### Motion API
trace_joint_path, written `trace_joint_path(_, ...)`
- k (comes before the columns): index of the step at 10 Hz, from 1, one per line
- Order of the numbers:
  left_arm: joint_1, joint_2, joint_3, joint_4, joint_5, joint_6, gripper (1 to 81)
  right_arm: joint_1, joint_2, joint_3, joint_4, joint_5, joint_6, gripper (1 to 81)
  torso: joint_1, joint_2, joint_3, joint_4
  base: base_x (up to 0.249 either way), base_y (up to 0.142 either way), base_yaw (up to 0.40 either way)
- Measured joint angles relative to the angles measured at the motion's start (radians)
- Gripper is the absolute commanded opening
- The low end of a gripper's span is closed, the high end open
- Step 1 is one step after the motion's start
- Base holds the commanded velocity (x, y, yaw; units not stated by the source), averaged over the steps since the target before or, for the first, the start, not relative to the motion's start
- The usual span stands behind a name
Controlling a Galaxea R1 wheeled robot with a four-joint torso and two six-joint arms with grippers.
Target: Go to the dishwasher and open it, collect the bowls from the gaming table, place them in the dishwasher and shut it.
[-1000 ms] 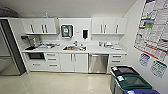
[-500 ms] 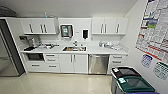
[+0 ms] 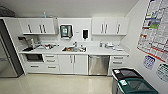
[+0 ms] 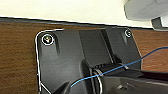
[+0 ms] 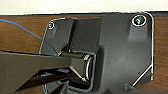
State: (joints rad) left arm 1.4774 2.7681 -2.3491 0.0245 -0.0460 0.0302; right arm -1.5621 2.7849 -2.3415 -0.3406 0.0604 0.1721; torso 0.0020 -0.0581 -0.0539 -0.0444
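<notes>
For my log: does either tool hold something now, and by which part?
It cannot be told: the wrist views do not show the fingers. The brushed steel dishwasher stands shut, far ahead.

The small things on the tabletop [image 3: 100, 51] around the sink [image 3: 74, 49] are too blurred to name. The wall posters [image 3: 156, 30] run off the picture's edge, print unreadable. The green-lidded bin [image 3: 136, 87] and the dark fridge [image 3: 7, 55] are cut by the frame too. In both wrist views the tool's fingers (behind the dark plate) cannot be made out.

Brushed-steel dishwasher [image 3: 99, 65], glossy white cabinets [image 3: 73, 64]
</notes>
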Motion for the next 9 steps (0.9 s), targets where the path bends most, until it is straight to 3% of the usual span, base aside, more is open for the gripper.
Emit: trace_joint_path(9,0.003,0.0,0.0,0.0,0.0,0.0,81.1,0.0,0.002,0.0,0.0,-0.001,0.0,81.1,0.0,0.0,0.0,0.0,0.111,0.0,0.0)
